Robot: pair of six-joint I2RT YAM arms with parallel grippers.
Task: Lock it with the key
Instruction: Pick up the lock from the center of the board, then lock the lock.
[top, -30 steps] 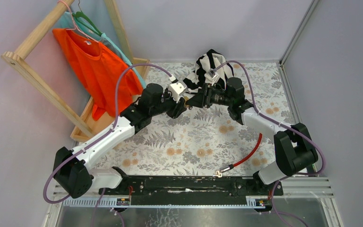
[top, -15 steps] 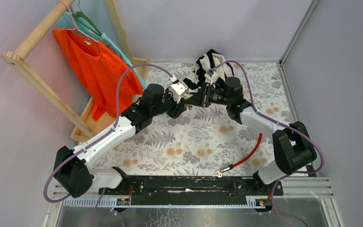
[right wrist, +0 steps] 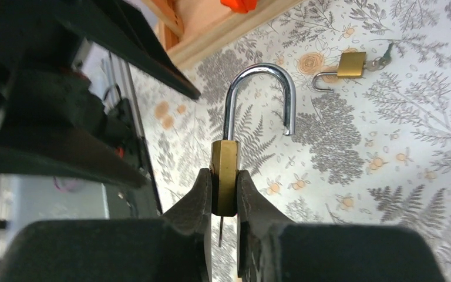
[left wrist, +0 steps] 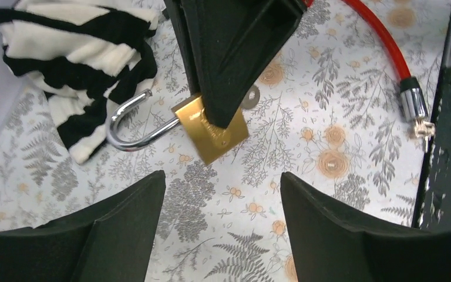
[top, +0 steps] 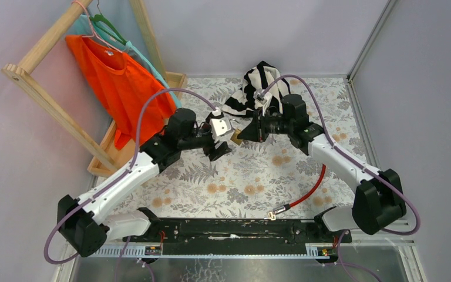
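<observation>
- Red cable with a metal plug end (top: 308,189): lies on the floral-patterned desk (top: 241,176), nearer the arm bases than the brass padlock (top: 236,136) and well apart from it.
- Left pincer (left wrist: 220,182): fingers wide apart, nothing between them. It hovers just left of the brass padlock and does not touch it.
- Right pincer (right wrist: 224,176): closed narrow on the flat sides of the brass padlock's body, holding it off the desk.
- Steel shackle (right wrist: 262,94): open, one leg free.
- Silver key (left wrist: 251,94): shows at the end of the body opposite the shackle. How far it sits in the lock, cannot tell.
- Second, smaller brass lock (right wrist: 350,63): shackle also open. It lies flat on the desk, apart from the held padlock.
- Black-and-white striped cloth (top: 258,88): bunched on the desk just beyond the brass padlock.
- Wooden clothes rack (top: 41,88) with an orange shirt (top: 120,82): far left of the brass padlock.
</observation>
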